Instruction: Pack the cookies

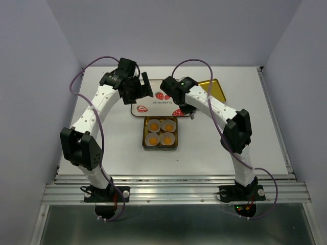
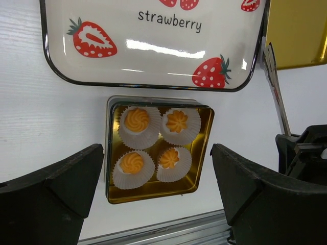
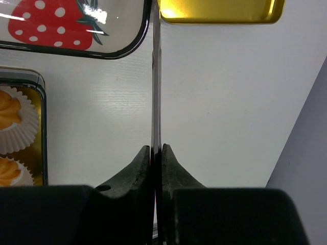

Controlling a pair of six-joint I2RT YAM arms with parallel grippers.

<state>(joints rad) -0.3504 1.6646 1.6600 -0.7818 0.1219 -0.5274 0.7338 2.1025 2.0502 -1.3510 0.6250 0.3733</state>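
Several orange-yellow cookies (image 1: 153, 127) (image 2: 137, 119) each sit in a white pleated paper cup inside a square gold tin (image 1: 145, 133) (image 2: 153, 190) at the table's middle. My right gripper (image 1: 188, 113) (image 3: 157, 149) hovers just behind the tin's right corner. It is shut on thin metal tongs (image 3: 156, 76) (image 2: 276, 92), whose blades run straight out from between the jaws. Two cookies (image 3: 7, 109) show at that view's left edge. My left gripper (image 1: 139, 88) (image 2: 157, 158) hangs open high over the table behind the tin, holding nothing.
A white tray (image 1: 153, 104) (image 2: 153, 56) (image 3: 117, 35) printed with strawberries lies just behind the tin. A gold lid (image 1: 217, 89) (image 2: 299, 30) (image 3: 219, 10) lies at the back right, touching the tray's right side. A metal rail runs along the table's near edge.
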